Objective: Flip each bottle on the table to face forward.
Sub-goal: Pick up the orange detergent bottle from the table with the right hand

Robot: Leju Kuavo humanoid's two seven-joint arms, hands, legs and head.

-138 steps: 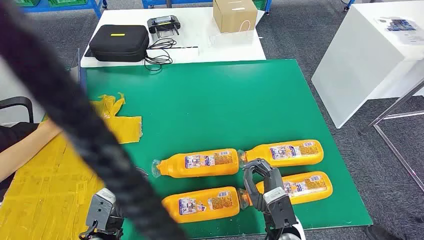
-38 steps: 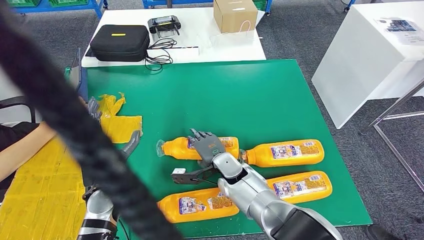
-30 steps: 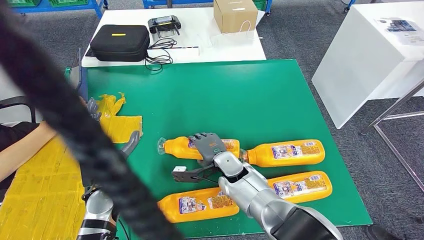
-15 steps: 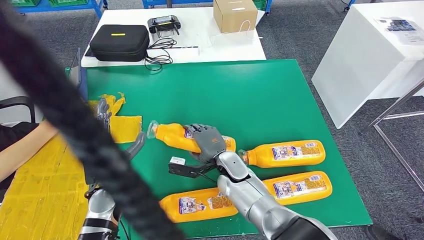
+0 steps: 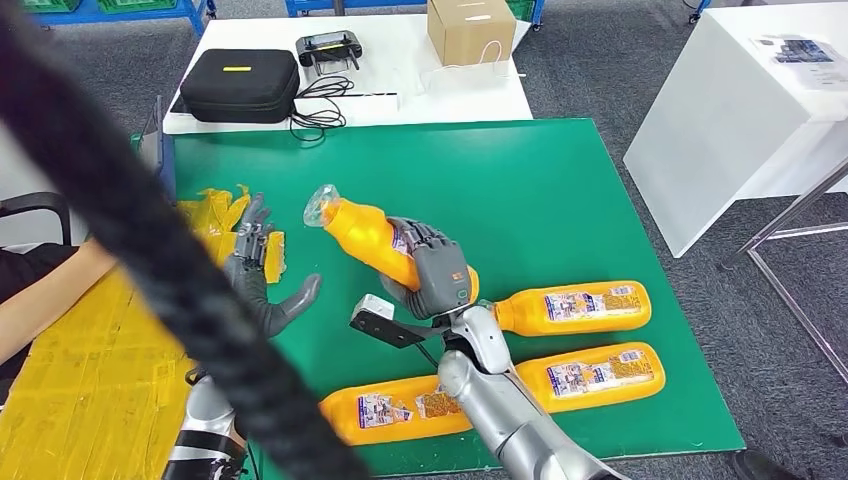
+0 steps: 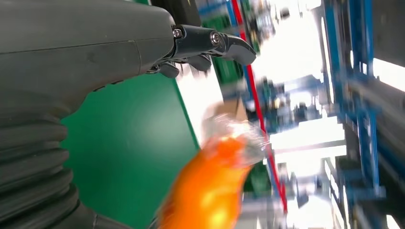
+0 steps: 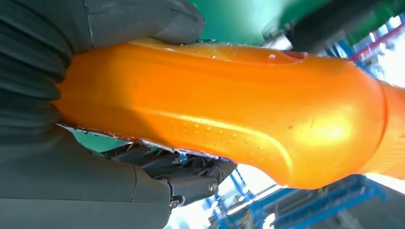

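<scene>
Over the green table (image 5: 520,190), the right hand (image 5: 437,272) gripped an orange bottle (image 5: 375,237), tilted and lifted; the right wrist view hid its label. The left hand (image 5: 262,283) hovered beside it, fingers spread, holding nothing.

Four orange bottles: one (image 5: 385,243) in the air, three (image 5: 575,307) (image 5: 590,372) (image 5: 395,407) lying flat. One black case (image 5: 238,85), one box (image 5: 470,28), one controller (image 5: 328,47).

Raised bottle (image 5: 375,240) tilted above the table (image 5: 520,190), gripped by the right hand (image 5: 438,280), with the left hand (image 5: 262,280) to its left. Three bottles lying nearer: one (image 5: 575,307) right, two (image 5: 395,408) (image 5: 590,372) in front.
</scene>
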